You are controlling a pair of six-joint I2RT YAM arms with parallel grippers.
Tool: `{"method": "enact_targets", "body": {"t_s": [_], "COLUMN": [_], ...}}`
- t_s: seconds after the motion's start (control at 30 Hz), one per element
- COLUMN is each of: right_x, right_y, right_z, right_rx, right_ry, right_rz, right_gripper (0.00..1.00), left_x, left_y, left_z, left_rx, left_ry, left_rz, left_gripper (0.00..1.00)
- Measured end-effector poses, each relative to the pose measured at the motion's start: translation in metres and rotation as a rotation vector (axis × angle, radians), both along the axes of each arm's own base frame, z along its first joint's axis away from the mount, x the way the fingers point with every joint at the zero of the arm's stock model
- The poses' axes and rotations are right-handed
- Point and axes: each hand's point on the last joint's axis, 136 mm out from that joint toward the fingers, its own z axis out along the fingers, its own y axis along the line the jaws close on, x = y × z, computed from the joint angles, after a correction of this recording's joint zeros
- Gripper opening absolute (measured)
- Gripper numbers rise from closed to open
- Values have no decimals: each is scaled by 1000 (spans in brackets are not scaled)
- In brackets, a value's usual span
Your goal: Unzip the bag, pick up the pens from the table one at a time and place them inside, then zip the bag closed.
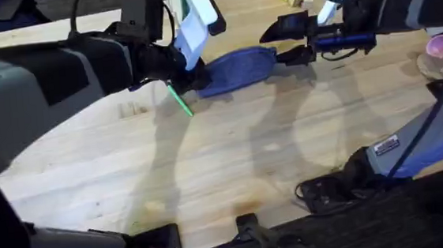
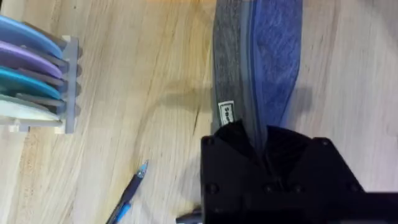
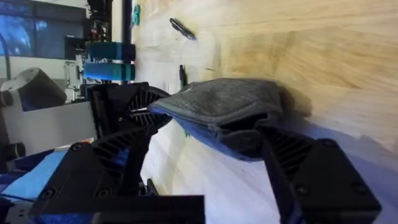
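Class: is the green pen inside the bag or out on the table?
Out: the green pen lies on the table, beside the bag.

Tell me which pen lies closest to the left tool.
The bright green slim pen: it lies on the light-wood table right beside the left tool at the blue-grey fabric pouch's end. The dark blue pen lies farther off.

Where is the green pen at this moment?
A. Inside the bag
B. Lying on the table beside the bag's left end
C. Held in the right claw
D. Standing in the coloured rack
B. In the overhead view the green pen lies flat on the table, just beside the end of the bag where the left claw is.
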Motion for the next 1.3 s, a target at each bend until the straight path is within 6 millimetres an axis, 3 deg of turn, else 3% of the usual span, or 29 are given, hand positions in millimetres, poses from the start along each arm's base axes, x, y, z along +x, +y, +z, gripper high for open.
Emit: {"method": "enact_targets", "body": {"t_s": [0.8,0.87,1.0,1.23,1.27,1.3], "right_x": [2,2,3,6,6,6], "right_y": [-3,-4,-6,-7,-7,-7], "right_z": [-1,1,-1,6,6,6], "right_rx": [-40,-56,-78,-77,-77,-78], "right_ry": [-5,-17,-18,-43,-43,-42], "right_rz": [-11,-13,-20,-16,-16,-16], "right_gripper": [991,902,632,386,316,187], "left_x": [0,0,0,-1,-1,0], "left_y": [-1,0,0,-1,-1,-1], "left_z": [0,0,0,0,0,0], "left_rx": [-1,-1,0,-3,-3,-3], "left_ry": [0,0,-1,1,0,1], "left_rz": [-2,-1,1,-3,-3,-3], "left_gripper": [44,44,44,44,44,44]}}
